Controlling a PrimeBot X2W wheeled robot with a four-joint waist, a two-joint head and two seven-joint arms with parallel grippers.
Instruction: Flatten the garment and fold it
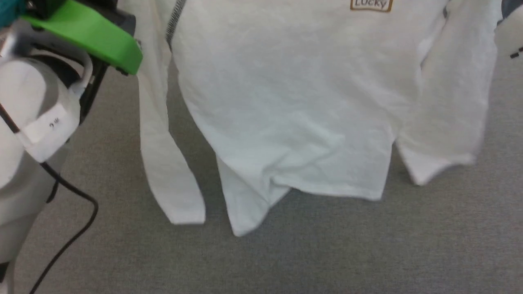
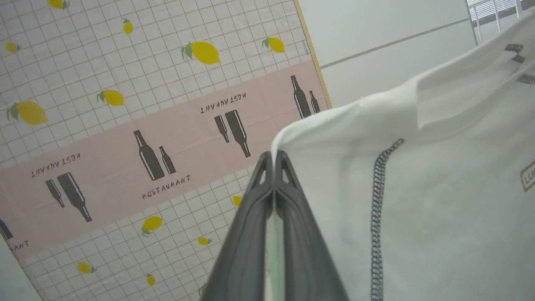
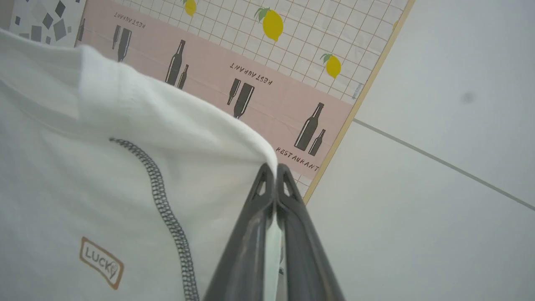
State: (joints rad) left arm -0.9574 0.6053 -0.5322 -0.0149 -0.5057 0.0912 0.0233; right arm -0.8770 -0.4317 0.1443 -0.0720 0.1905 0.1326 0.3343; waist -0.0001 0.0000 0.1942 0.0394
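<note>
The garment (image 1: 294, 90), a white long-sleeved shirt with a brown-edged chest patch (image 1: 371, 5), hangs in the air above the grey surface. Both sleeves dangle, and the hem droops lower on its left. My left gripper (image 2: 273, 155) is shut on the cloth at one shoulder, beside a dark zigzag seam (image 2: 378, 217). At the other shoulder my right gripper (image 3: 273, 167) is shut on the garment (image 3: 104, 188), near a zigzag seam (image 3: 167, 209) and the patch (image 3: 101, 262). The pale left forearm with a green part (image 1: 90, 32) is at the upper left of the head view.
A grey felt-like surface (image 1: 327, 245) lies under the hanging shirt. A black cable (image 1: 69, 237) runs down from the left arm. Behind, a wall panel with lemons and bottle prints (image 2: 146, 125) stands next to a plain white wall (image 3: 439, 188).
</note>
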